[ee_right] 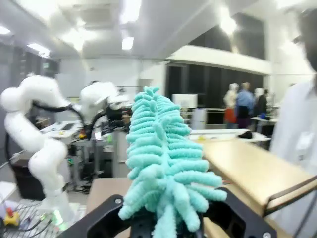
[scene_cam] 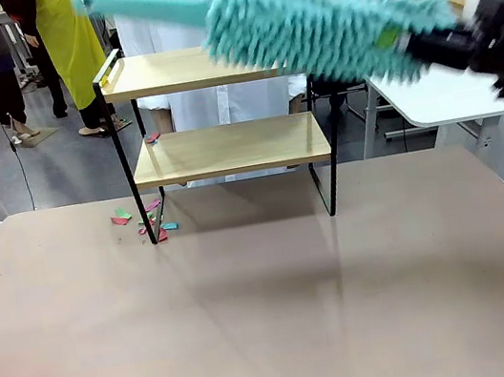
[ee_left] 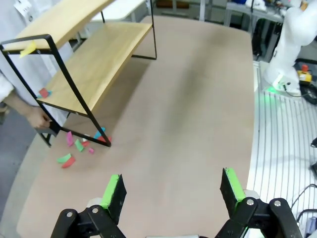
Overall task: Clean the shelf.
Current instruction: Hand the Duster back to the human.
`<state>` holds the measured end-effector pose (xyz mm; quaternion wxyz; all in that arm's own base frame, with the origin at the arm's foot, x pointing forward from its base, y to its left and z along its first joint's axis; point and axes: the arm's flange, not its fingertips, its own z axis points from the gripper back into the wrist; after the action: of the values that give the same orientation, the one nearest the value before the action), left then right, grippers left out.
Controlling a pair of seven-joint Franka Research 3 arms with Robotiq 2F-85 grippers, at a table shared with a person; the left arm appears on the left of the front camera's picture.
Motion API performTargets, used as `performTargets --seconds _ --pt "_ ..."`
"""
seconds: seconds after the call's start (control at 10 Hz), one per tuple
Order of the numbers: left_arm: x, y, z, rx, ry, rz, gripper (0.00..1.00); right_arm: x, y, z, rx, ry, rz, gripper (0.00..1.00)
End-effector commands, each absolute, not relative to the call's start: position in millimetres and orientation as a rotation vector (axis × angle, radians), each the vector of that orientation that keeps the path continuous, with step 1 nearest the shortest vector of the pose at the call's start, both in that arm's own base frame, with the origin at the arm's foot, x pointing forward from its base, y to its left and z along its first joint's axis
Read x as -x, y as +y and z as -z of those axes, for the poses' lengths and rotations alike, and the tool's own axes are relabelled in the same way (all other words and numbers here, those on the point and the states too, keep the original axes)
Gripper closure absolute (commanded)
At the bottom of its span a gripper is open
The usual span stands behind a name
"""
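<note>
Nowhere could you read a brand or label. Nearest you, the left gripper point(ee_left: 171, 196) hung with fingers spread wide and nothing between them, above a broad bare stretch of tan tabletop point(scene_cam: 274, 320). Farther off, coloured scraps point(scene_cam: 146, 221) lay by the near-left leg of the shelf point(scene_cam: 225, 144), which stood at the table's far edge. Your right gripper point(scene_cam: 461, 47) was clamped on a teal duster point(scene_cam: 321, 22), raised over the top board's right end.

Tan tabletop point(scene_cam: 273, 311) filled the lower frame; small pink, green and blue scraps point(scene_cam: 146, 221) were scattered at centre left. White side table point(scene_cam: 449, 93) sat right, white-coated person point(scene_cam: 202, 8) top centre.
</note>
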<state>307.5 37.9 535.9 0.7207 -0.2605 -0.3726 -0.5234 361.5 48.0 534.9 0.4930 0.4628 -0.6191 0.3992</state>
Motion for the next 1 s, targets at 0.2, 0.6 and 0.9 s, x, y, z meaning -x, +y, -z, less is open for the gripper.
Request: performTargets --seconds 0.2,0.6,0.9 --pt "-310.0 37.8 -536.5 0.592 -0.855 1.173 0.00 -375.1 -19.8 -581.9 -0.736 -1.674 -0.541 0.83" --pt "-310.0 37.8 -536.5 0.592 -0.855 1.173 0.00 -374.6 -86.4 -545.3 -0.346 -1.705 -0.196 0.83" --pt "-310.0 37.8 -536.5 0.592 -0.855 1.173 0.00 -371.8 -111.1 -509.5 -0.246 -1.663 -0.084 0.83"
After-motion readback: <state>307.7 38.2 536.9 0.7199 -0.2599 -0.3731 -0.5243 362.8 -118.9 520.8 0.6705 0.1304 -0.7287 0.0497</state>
